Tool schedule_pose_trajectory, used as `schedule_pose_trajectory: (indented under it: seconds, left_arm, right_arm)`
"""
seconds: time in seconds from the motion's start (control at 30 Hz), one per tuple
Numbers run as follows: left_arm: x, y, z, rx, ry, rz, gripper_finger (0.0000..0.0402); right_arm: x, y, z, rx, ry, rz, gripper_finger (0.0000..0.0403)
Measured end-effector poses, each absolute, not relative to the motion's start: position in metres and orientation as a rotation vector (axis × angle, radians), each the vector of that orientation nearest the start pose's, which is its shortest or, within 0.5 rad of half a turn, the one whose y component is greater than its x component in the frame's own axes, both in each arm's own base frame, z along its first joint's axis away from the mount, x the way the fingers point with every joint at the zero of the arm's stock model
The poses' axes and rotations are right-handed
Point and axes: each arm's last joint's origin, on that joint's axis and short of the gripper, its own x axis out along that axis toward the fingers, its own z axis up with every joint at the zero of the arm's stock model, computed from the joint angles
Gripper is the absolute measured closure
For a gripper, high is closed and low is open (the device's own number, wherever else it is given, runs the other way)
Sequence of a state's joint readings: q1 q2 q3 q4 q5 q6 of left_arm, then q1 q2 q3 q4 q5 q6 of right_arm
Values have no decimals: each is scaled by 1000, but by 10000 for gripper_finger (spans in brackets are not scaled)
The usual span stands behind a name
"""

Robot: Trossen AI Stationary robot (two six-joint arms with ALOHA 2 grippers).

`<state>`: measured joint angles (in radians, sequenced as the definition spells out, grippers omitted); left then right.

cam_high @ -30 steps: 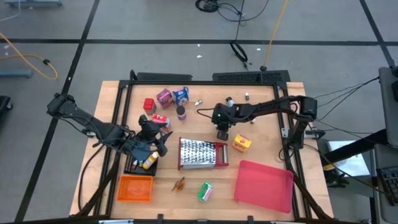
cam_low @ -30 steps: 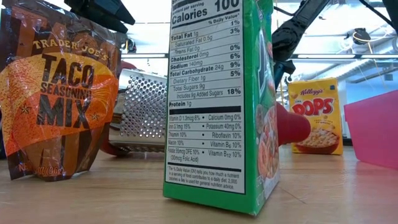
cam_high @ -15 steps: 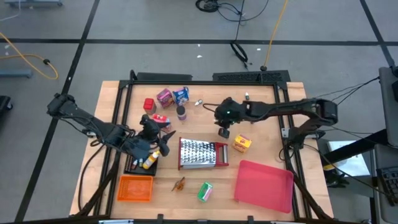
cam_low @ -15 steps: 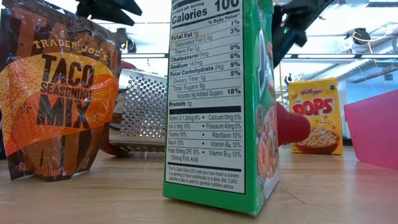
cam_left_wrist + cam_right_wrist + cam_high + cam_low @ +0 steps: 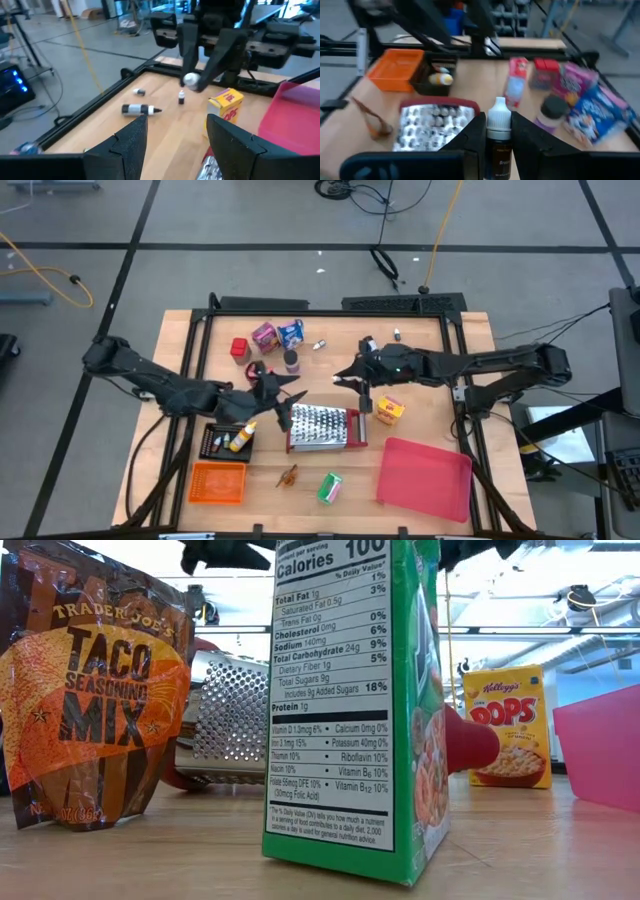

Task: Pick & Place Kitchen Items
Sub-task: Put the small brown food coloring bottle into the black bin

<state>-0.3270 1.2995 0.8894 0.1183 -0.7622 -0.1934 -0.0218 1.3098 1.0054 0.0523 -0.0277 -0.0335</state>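
Right wrist view shows right gripper (image 5: 498, 131) clamped on small white-capped bottle (image 5: 498, 135), lifted mid-table at 12 o'clock of grater (image 5: 325, 426); carry step, next is handover to left gripper; left gripper (image 5: 176, 134) open, empty

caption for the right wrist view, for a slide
Right end effector shut on a small white-capped bottle above the steel grater.

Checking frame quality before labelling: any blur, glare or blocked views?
Right wrist view: motion-blurred, only the small bottle in the right gripper reads sharp. Low view: bright ceiling glare, green box blocks the middle. Left wrist view: soft blur. High view: sharp.
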Motion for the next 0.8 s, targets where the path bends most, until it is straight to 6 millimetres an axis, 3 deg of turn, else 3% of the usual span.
schedule_pose_trajectory:
  seconds: [0.33,0.53,0.8]
  left_arm:
    - [300,-59,286,-49,132,312,195]
    - [313,-60,281,-36,83,188,195]
    - [320,-61,280,-23,22,169,195]
  right_arm:
    - [296,21,337,-105,73,100,346]
    - [296,25,342,-135,24,111,346]
    - [296,27,345,-136,-10,115,346]
